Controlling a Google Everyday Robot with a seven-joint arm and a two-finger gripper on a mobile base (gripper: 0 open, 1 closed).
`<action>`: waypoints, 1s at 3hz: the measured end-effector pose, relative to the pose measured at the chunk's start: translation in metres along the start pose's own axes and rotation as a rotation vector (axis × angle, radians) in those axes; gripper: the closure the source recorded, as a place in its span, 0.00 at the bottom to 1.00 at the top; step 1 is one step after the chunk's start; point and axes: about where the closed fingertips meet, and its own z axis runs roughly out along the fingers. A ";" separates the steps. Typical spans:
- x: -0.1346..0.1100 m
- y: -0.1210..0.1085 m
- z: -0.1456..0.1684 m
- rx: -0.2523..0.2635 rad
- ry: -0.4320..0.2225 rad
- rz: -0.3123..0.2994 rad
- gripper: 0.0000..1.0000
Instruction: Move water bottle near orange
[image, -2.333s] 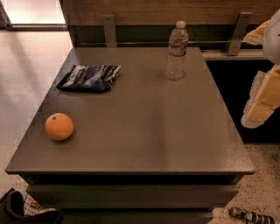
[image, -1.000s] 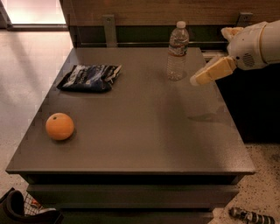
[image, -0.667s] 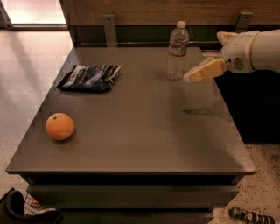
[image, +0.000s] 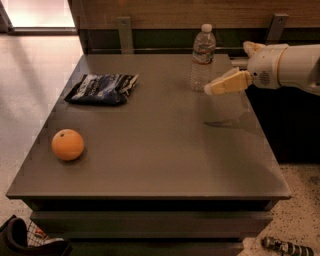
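Grey matte tabletop (image: 165, 150) is offering open room across its centre and front. The water bottle (image: 202, 57), clear ribbed plastic, is standing upright near the far edge. The gripper (image: 227, 69) is hovering just right of it, fingers spread, empty. The round orange (image: 67, 144) is sitting well apart, near the left edge.

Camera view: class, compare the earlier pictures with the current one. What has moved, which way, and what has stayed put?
The claw has swung in from beyond the table's right edge, moving left until it sits just right of the water bottle. No grasp shows yet. The water bottle, the orange and the snack bag have stayed where they were.
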 end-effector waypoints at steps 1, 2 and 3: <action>0.003 -0.008 0.009 0.006 -0.040 0.029 0.00; 0.006 -0.028 0.026 0.018 -0.147 0.077 0.00; 0.005 -0.047 0.041 0.018 -0.250 0.104 0.00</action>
